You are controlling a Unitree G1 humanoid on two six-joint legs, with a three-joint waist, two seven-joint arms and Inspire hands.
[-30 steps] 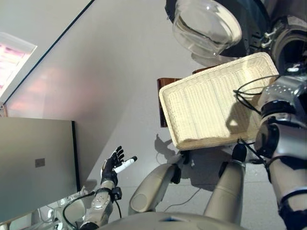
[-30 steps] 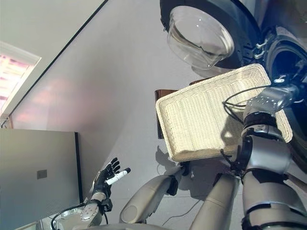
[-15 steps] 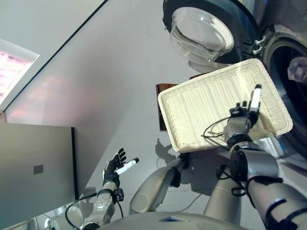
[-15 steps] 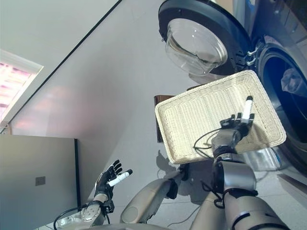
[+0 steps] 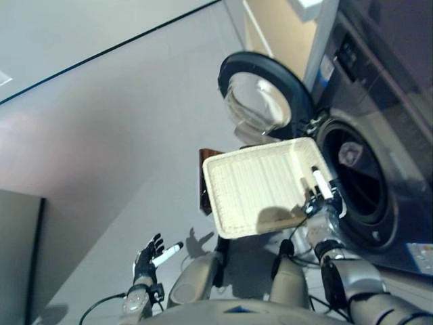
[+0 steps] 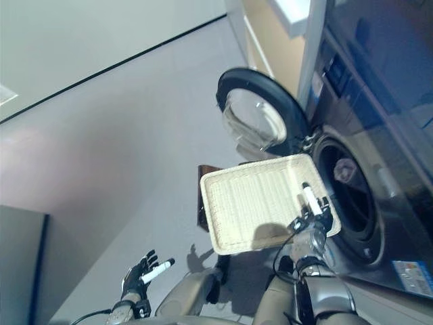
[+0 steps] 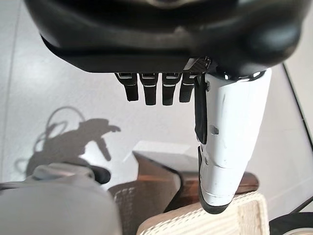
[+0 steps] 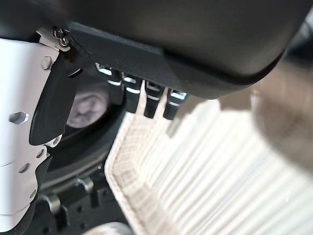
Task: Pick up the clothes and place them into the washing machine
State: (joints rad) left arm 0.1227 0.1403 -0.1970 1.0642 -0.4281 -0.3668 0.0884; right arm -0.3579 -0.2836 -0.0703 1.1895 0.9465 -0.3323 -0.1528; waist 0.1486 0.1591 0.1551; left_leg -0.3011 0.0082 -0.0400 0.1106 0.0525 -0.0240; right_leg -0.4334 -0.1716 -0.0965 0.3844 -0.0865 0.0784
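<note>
The shallow wicker basket [image 5: 260, 193] rests empty on the low dark brown box [image 5: 205, 177] beside the washing machine [image 5: 379, 115]. A pale piece of clothing [image 5: 350, 153] lies inside the drum; it also shows in the right wrist view [image 8: 90, 105]. My right hand [image 5: 318, 195] is open and empty, its fingers straight above the basket's corner nearest the drum. My left hand [image 5: 150, 254] is open and empty, low at the left, away from the basket. In the left wrist view its fingers [image 7: 154, 90] are straight, with the basket's rim [image 7: 220, 220] past them.
The machine's round glass door [image 5: 260, 101] stands swung open just behind the basket. A beige cabinet [image 5: 287, 30] stands beyond the machine. A grey panel [image 5: 17, 257] stands at the far left. Grey floor [image 5: 115, 149] spreads to the left of the basket.
The camera has swung, so the whole picture has shifted and more of the machine shows. My right arm drew back from the drum to above the basket. The left hand stayed put.
</note>
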